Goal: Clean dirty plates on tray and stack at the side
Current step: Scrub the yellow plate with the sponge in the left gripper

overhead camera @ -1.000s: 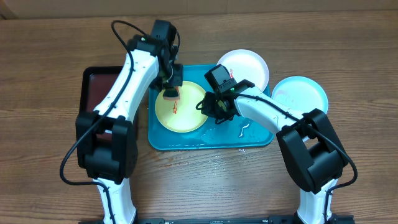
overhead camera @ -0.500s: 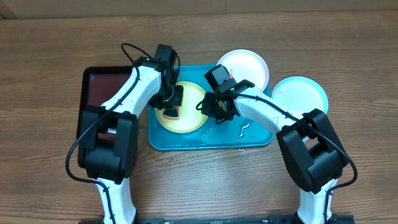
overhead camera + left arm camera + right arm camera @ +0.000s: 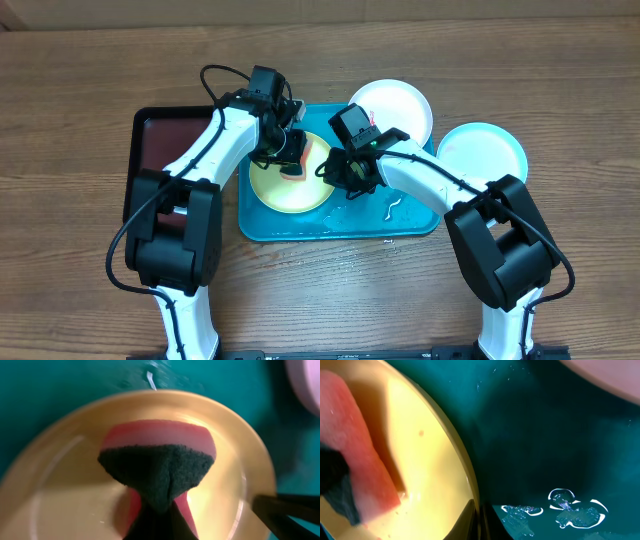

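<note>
- Over the last second the left gripper has carried the sponge from the upper-left part of the yellow-green plate, down a little, and across to near its middle.
- The left jaws are clamped tight on the sponge, which folds where they pinch it. Its pink side presses on the plate right below them.
- The right gripper has not moved. Its jaws look closed on the plate's rim, one dark finger lying over the edge, pinning the plate on the tray.
- We read this as scrubbing in mid-stroke. The plate face that shows is wet and still has a few small reddish specks, and the sponge hides part of it.
- This plate seems close to done, and lifting it off to the side is still ahead.
- The white plate sits beyond the right jaws, overlapping the tray's corner.
- The blue plate lies off the tray on the wooden table.
- Water drops sit on the tray floor beside the right jaws.
- A black tray lies behind the left arm.
</note>
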Robot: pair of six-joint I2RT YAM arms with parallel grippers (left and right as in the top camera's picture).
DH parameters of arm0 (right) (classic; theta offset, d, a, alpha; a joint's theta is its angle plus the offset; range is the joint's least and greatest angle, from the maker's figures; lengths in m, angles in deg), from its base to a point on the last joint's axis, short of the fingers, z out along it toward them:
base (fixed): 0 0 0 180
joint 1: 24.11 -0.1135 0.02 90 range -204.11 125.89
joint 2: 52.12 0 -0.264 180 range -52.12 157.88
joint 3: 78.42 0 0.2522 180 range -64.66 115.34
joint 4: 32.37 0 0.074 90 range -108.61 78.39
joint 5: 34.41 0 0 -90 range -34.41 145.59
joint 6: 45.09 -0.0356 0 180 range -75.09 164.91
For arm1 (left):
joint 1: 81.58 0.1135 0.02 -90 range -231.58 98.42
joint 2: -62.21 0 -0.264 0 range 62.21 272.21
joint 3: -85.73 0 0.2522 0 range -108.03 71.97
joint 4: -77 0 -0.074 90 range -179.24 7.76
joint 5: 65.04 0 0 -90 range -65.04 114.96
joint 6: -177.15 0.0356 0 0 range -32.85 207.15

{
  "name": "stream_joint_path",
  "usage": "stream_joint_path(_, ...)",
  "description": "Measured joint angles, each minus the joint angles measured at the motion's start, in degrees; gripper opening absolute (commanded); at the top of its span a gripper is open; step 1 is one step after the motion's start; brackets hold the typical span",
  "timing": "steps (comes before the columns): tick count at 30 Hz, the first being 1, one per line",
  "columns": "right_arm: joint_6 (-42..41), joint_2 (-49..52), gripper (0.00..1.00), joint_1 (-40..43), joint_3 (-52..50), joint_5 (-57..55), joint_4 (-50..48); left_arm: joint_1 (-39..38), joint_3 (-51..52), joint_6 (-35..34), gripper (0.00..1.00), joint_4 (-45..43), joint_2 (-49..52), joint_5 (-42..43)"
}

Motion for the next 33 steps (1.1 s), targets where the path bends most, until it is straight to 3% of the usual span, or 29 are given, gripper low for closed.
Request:
stream_joint_path(6, 0.00, 0.00, 0.04, 0.00, 0.00, 0.00, -0.02, 0.00, 0.00, -5.84, 0.04, 0.63, 0.00, -13.40)
stream_joint_path(11, 0.04, 0.00, 0.04, 0.00, 0.00, -0.02, -0.11, 0.00, 0.00, -8.20, 0.04, 4.76, 0.00, -16.55)
stream_joint_path(18, 0.09, 0.00, 0.04, 0.00, 0.00, -0.02, -0.02, 0.11, 0.00, -9.33, 0.04, 13.75, 0.00, -6.67)
stream_joint_path(25, 0.07, 0.00, 0.04, 0.02, 0.00, 0.02, -0.04, -0.02, 0.07, -9.53, 0.04, 9.07, 0.00, 6.82)
stream_joint_path(29, 0.28, 0.00, 0.04, 0.00, 0.00, 0.00, 0.00, 0.00, 0.07, -9.55, 0.04, 5.05, 0.00, 8.13)
stream_joint_path(33, 0.50, 0.00, 0.04, 0.00, 0.00, 0.00, 0.00, -0.02, 0.07, -9.68, 0.04, 2.91, 0.00, 3.80)
